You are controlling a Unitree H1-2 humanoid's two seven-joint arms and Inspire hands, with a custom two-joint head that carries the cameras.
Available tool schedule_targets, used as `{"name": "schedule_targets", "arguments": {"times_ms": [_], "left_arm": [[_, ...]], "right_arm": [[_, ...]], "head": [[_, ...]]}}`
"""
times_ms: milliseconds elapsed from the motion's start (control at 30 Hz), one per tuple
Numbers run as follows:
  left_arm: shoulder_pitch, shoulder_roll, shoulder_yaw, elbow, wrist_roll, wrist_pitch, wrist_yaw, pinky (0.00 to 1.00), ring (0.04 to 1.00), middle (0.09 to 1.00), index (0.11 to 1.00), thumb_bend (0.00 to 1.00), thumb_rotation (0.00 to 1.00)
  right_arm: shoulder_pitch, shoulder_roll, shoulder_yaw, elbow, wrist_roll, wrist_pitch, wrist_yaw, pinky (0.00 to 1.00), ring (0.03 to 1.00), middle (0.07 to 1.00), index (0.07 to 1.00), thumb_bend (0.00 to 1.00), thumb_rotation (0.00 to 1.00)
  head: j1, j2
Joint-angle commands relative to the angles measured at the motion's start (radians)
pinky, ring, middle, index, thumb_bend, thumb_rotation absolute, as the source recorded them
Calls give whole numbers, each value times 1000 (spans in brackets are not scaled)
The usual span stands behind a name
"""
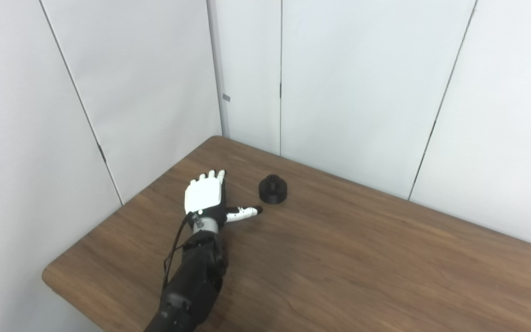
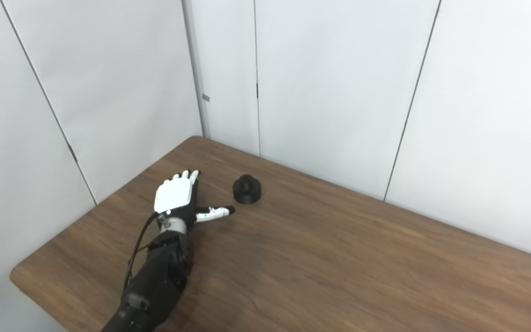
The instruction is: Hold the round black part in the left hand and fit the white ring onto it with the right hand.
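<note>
While its dark forearm (image 1: 191, 281) reaches in from the bottom edge and slants up across the near left part of the wooden table (image 1: 362, 267), the left hand (image 1: 205, 197) lies low over the tabletop with its white back facing up. Its fingers (image 1: 211, 175) stretch forward toward the far corner, close side by side, and the thumb (image 1: 244, 212) sticks out sideways to the right. It holds nothing and is spread wide; whether the palm touches the wood cannot be told.

One hand and one arm are in view. One task object shows: a single round black part (image 1: 273, 189).

That part stands on the table just beyond the thumb tip and to the right of the fingers, near the hand but apart from it. It is a squat matte black cylinder with a smaller raised knob at the middle of its top. Plain white wall panels (image 1: 362, 83) stand behind the table.
</note>
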Motion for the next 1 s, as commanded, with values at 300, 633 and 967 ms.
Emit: {"name": "schedule_targets", "arguments": {"times_ms": [300, 633, 967], "left_arm": [[-90, 55, -46, 48, -39, 6, -6, 1000, 1000, 1000, 957, 952, 658], [-114, 59, -100, 74, -103, 3, 8, 1000, 1000, 1000, 959, 959, 657], [-122, 69, -153, 99, -164, -11, 44, 1000, 1000, 1000, 959, 974, 661]], "right_arm": [[99, 28, 13, 84, 12, -49, 15, 1000, 1000, 1000, 1000, 646, 825], [115, 37, 18, 56, -14, -44, -5, 1000, 1000, 1000, 1000, 666, 826], [118, 41, 22, 65, -39, -77, -5, 1000, 1000, 1000, 1000, 702, 843]], "head": [[-19, 11], [-41, 16], [-62, 20]]}}
